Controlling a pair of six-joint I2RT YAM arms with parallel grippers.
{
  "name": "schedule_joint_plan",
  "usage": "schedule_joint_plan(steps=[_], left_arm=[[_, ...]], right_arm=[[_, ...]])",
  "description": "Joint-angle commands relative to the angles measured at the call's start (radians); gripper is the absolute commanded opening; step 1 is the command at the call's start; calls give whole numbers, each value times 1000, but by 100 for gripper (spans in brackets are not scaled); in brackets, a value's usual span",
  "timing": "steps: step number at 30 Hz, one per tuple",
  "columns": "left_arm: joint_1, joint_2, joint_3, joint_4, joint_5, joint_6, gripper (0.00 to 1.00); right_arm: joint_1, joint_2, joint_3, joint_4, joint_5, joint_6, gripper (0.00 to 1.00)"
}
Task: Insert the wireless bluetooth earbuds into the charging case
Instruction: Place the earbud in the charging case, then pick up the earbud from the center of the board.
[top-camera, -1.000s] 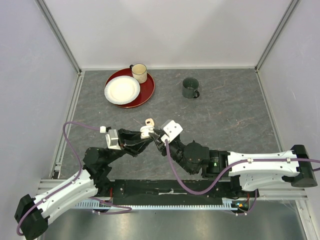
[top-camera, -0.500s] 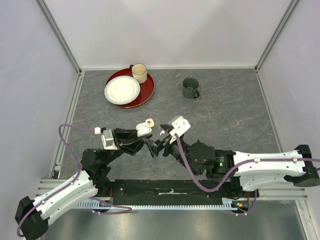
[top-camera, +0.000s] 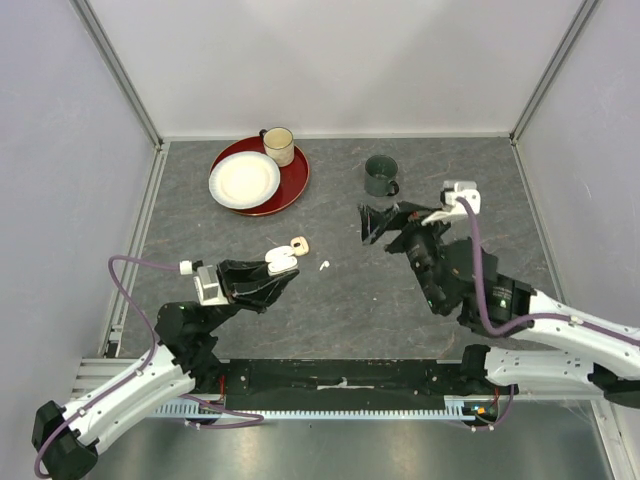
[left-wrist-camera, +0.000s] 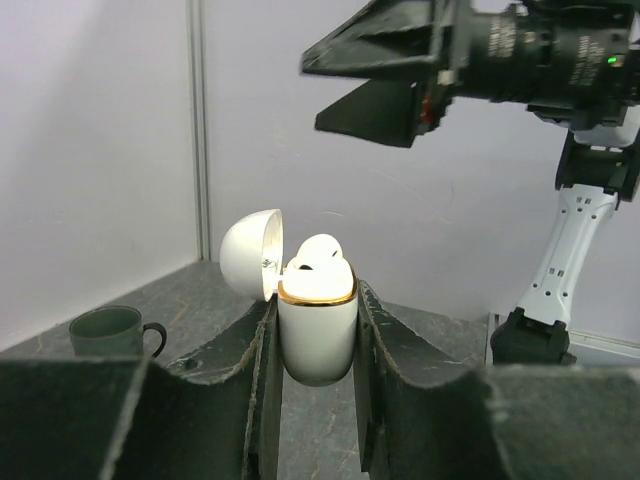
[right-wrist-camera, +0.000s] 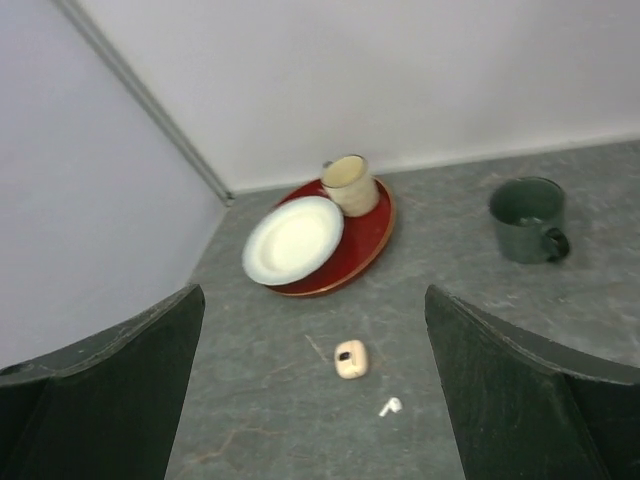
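My left gripper (top-camera: 285, 271) is shut on a white charging case (left-wrist-camera: 317, 335) with a gold rim, holding it upright above the table. Its lid (left-wrist-camera: 250, 252) is hinged open to the left. One white earbud (left-wrist-camera: 320, 254) sits in the top of the case. Another white earbud (top-camera: 324, 266) lies loose on the grey table, just right of the held case; in the right wrist view this earbud (right-wrist-camera: 390, 406) is below a small peach case (right-wrist-camera: 350, 358). My right gripper (top-camera: 368, 224) hangs open and empty, raised to the right of the case.
A red tray (top-camera: 293, 187) at the back left carries a white plate (top-camera: 244, 180) and a cream mug (top-camera: 278, 146). A dark green mug (top-camera: 381, 175) stands at the back centre, close behind my right gripper. The peach case (top-camera: 299, 244) lies just beyond the left fingers.
My right gripper has opened and pulled away to the right and back from the white case. A white earbud now lies on the table. The left gripper has drawn slightly left, still holding the case.
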Motion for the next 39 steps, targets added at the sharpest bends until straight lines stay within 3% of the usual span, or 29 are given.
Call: schedule_joint_plan(steps=[1,6,7,10,15,20,24,30,39], left_arm=[[3,-20,5,14,-14,47,2],[5,-50,14,-11,20,45,2],[5,-56,17,-17,29,45,2],[5,-96,25,-57,34,51,2],[5,-193,31,-164,18,71,2],[3,-276,34,-245,-14,94,2],[5,-328,31,-296,-28,101,2],[5,-369,31,-347,-46,121,2],[5,-411,20,-377,-60,130,2]], right_arm=[[-187,79,103,-342,-112,240,98],[-435,214,127,-478,-469,387,98],[-510,243,132,-495,-606,410,98],[-580,325,118,-517,-742,447,98],[-598,412,101,-515,-789,490,98],[-598,458,60,-515,-738,659,94],[-598,547,67,-512,-804,734,91],[-588,704,124,-525,-848,842,84],[-503,883,262,-569,-828,1080,83]])
